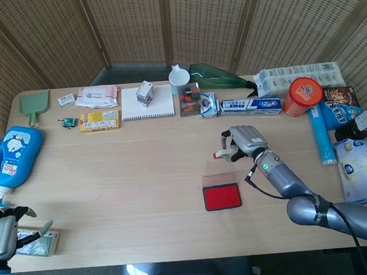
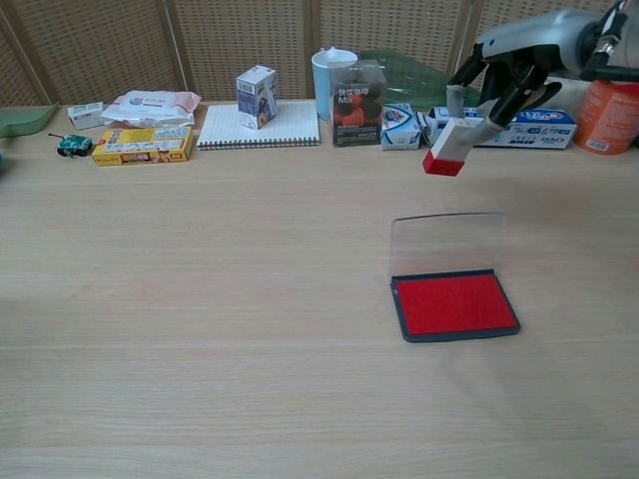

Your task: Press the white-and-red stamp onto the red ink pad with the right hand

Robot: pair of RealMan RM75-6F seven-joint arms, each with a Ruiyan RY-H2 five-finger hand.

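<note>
— Where is the stamp right now?

— The small white-bodied stamp with the red base point(image 2: 448, 151) is off the table, pinched in my right hand point(image 2: 509, 68). It hangs tilted, red end lowest, above the bare wood behind the ink pad and not over it yet.

— How does it handle?

— I judge it light and rigid, a hard plastic block. The smooth sides could twist in a pinch, so I hold it by the upper white part and leave the red face free. It needs levelling before it goes down.

— And the target?

— The flat red ink pad in its dark tray point(image 2: 455, 304) lies nearer the front of the table, its clear lid point(image 2: 446, 241) standing up along the far edge. That lid is the edge to mind: coming from behind, I must pass over it and not clip it.

— Room to move?

— Open wood lies to the left, right and front of the pad. Behind my hand run the blue-and-white toothpaste box point(image 2: 529, 128), the orange canister point(image 2: 614, 112) and the dark snack box point(image 2: 357, 107), so I'd rather not drift back.

— Your other hand?

— My left hand point(image 1: 2, 231) sits at the near left corner beside a small greenish packet point(image 1: 37, 243), holding nothing, fingers loosely apart.
</note>
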